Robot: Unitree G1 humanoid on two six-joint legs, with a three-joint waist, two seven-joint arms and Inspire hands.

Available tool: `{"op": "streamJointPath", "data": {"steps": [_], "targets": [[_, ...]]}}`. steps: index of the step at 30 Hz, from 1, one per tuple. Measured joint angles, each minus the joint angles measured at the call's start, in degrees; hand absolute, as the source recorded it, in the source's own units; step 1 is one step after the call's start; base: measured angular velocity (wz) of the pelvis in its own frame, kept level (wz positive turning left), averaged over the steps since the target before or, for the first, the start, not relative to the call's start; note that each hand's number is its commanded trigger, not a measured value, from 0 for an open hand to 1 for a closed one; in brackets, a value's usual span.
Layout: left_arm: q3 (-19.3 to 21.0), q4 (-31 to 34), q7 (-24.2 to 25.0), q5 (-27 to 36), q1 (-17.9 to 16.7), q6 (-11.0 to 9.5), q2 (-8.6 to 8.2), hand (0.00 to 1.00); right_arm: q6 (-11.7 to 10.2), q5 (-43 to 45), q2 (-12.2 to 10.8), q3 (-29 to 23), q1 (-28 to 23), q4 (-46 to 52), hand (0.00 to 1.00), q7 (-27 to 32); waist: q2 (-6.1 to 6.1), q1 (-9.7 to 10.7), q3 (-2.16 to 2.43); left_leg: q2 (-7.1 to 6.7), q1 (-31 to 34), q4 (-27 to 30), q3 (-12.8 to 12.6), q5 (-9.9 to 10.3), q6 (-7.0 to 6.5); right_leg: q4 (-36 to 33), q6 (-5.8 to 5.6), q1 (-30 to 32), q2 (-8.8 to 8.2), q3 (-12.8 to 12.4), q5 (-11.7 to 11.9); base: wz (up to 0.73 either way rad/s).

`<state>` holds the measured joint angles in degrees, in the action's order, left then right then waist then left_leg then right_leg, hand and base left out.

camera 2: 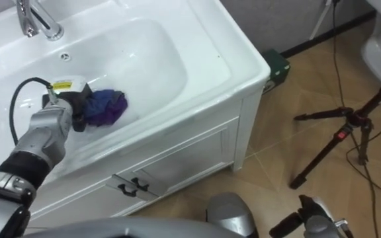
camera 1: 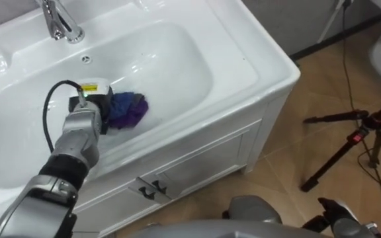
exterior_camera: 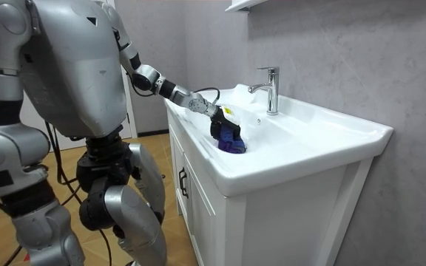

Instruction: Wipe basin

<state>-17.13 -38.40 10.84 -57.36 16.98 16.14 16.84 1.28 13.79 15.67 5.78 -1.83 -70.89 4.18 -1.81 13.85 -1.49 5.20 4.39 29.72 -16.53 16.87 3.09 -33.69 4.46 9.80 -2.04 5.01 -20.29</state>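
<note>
Basin [camera 1: 170, 59] is seen white, sunk in a white worktop [camera 1: 263, 56] over a cabinet [camera 1: 204, 162] with dark handles. A blue and purple cloth [camera 1: 129, 109] is found inside it, bunched up, on the slope of the bowl at the side near to the robot, well apart from the tap [camera 1: 61, 23] at the far rim. The left hand [camera 1: 88, 106] is placed in the bowl and is touching the cloth from the left. Its front part is covered by the cloth, so it cannot be told whether it is clamped on the cloth or only pressed on it. In the room view the robot is seen standing at the front of the cabinet, with the left arm stretched over the rim down into the bowl. The right hand [camera 2: 297, 223] is seen low at the bottom edge, beside the body, and its state cannot be told. A black tripod [camera 1: 356, 135] is set on the tiled floor [camera 1: 290, 132] to the right of the cabinet.
</note>
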Motion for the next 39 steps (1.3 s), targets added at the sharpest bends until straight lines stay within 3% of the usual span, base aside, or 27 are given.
{"op": "streamJointPath", "data": {"steps": [10,14,20,27,29,39], "targets": [[0.11,5.26,1.39,12.13,0.05,-2.91,-0.37,1.0,-0.26,0.14,-0.09,0.82,-0.95,-0.25,0.0,0.13,0.95,0.81,-0.06,0.34,0.06,0.91,-0.97,0.34,-0.56,0.04,-0.19,-0.21,-0.18,0.17,0.09,-0.01],[-0.16,7.81,1.18,18.58,0.04,-5.46,-1.76,1.0,-0.56,-0.15,-0.26,1.86,-1.06,-0.27,0.0,0.09,1.21,1.42,-0.11,1.03,0.37,1.07,-1.08,0.4,-0.64,1.08,-0.42,-0.75,-0.08,0.87,0.17,0.12],[-2.31,10.57,0.58,20.75,0.05,-7.92,-2.43,1.0,-1.21,-1.24,-0.4,2.07,-1.04,-0.29,0.0,0.12,1.3,1.38,-0.05,1.35,0.38,2.12,-2.13,0.49,-0.77,1.17,-0.43,-1.08,-0.36,1.16,0.27,-0.02],[-3.9,16.79,1.2,20.92,0.05,-8.2,-3.01,1.0,-1.43,-1.42,-0.8,2.06,-1.28,-0.37,0.0,0.66,0.84,1.41,0.2,2.46,2.03,4.29,-2.08,1.17,-1.84,1.82,-0.38,-1.14,0.02,2.37,0.34,0.07],[-4.36,18.81,1.19,20.96,0.05,-9.27,-3.5,1.0,-1.51,-1.97,-0.92,2.06,-1.57,-0.41,0.0,0.65,0.76,1.46,0.25,2.74,2.02,4.55,-2.13,1.27,-1.89,2.08,-0.3,-1.54,0.06,2.8,0.49,0.06],[-4.25,19.97,1.08,22.23,0.05,-9.37,-4.87,1.0,-1.21,-1.05,-1.22,2.07,-2.79,-0.15,0.0,0.6,0.32,1.38,-0.07,3.01,1.92,5.24,-2.15,1.28,-1.89,2.05,-0.29,-1.98,0.18,2.93,0.48,0.01]]}}
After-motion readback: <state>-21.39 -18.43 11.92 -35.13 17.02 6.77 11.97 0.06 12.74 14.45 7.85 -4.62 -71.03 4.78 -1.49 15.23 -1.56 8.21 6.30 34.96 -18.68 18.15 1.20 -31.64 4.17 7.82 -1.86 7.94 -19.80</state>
